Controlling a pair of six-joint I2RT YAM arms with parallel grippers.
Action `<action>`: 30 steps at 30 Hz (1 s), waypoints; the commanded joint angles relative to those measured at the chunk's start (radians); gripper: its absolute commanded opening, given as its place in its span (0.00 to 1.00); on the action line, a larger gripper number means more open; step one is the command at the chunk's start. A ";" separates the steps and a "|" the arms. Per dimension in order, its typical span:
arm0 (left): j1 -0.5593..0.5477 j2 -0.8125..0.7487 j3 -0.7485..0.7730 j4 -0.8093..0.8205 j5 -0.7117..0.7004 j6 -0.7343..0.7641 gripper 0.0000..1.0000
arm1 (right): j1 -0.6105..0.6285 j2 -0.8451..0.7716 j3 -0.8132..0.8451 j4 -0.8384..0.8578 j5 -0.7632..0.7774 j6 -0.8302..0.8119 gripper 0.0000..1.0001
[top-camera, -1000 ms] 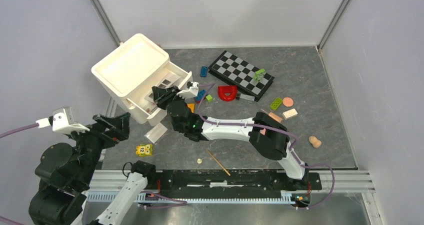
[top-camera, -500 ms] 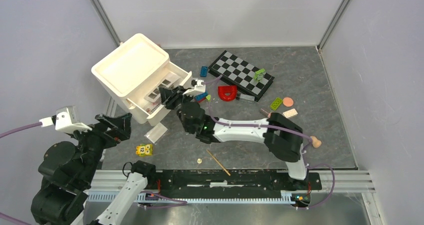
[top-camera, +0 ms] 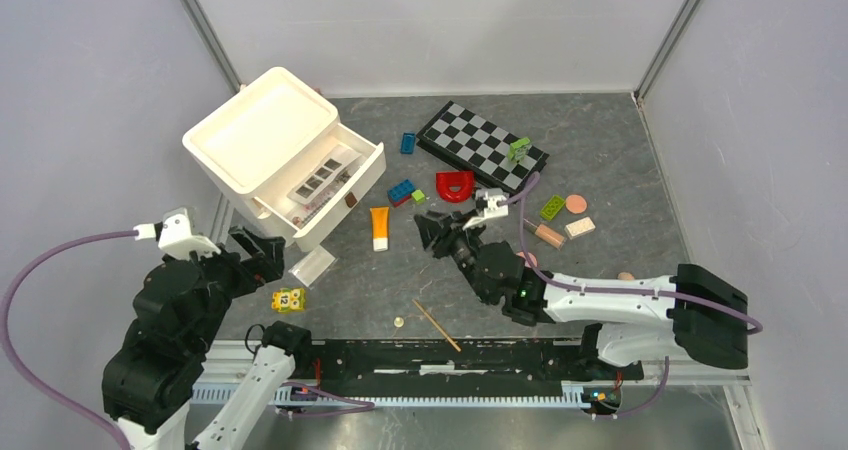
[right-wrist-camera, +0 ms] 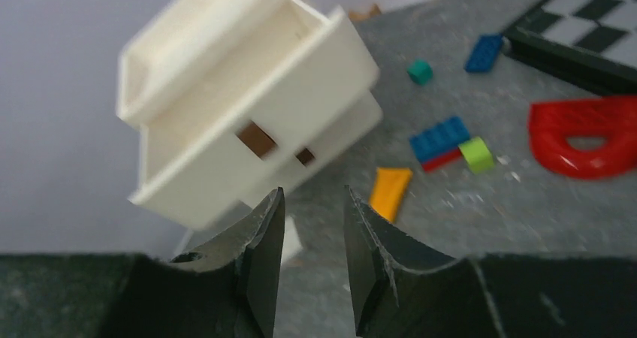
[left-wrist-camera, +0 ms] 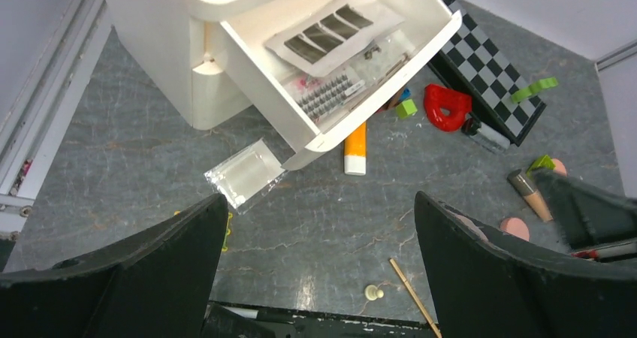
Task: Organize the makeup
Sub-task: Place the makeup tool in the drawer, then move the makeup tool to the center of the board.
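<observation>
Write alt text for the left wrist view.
A white drawer stands pulled open, holding a white palette with dark pans. An orange tube lies on the grey table just outside the drawer's front, and the left gripper, open and empty, frames the foreground.

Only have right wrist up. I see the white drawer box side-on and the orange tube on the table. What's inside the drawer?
Observer: The left wrist view looks down into the open drawer. A white palette with dark pans lies in it.
Operator: Where's the left gripper?
Observer: The left gripper is wide open and empty, above the table in front of the drawer box, near a clear packet.
Operator: Any makeup outside my frame?
Observer: Yes. In the top view, a peach-filled tube and a round pink disc lie on the table just past the checkerboard, towards the right.
</observation>
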 commanded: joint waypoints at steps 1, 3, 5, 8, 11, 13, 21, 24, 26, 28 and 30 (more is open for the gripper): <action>-0.002 -0.008 -0.037 0.010 0.007 -0.056 1.00 | -0.001 -0.035 -0.175 -0.030 -0.021 0.068 0.38; -0.003 -0.003 -0.043 0.013 0.010 -0.059 0.99 | -0.002 -0.008 -0.192 -0.001 -0.055 0.086 0.34; -0.003 0.004 -0.042 0.016 0.007 -0.054 0.99 | -0.001 0.058 -0.184 0.063 -0.109 0.101 0.30; -0.003 0.014 -0.033 0.014 0.004 -0.047 0.99 | -0.001 0.193 -0.126 0.197 -0.213 0.151 0.26; -0.003 0.018 -0.017 0.009 0.007 -0.044 0.99 | -0.001 0.366 -0.029 0.297 -0.294 0.252 0.23; -0.002 0.016 -0.006 0.002 0.006 -0.046 0.99 | -0.001 0.480 0.054 0.334 -0.318 0.362 0.20; -0.003 0.011 0.026 -0.013 0.008 -0.047 0.98 | 0.001 0.843 0.401 0.347 -0.368 0.638 0.16; -0.003 0.012 0.026 -0.014 0.008 -0.046 0.98 | 0.001 0.923 0.510 0.298 -0.368 0.740 0.16; -0.002 0.009 0.026 -0.012 0.006 -0.044 0.98 | 0.002 0.967 0.570 0.239 -0.365 0.784 0.15; -0.003 0.010 0.025 -0.010 0.006 -0.041 0.98 | 0.005 0.999 0.618 0.177 -0.348 0.830 0.15; -0.002 0.009 0.022 -0.008 0.007 -0.040 0.99 | 0.007 1.029 0.667 0.138 -0.335 0.850 0.14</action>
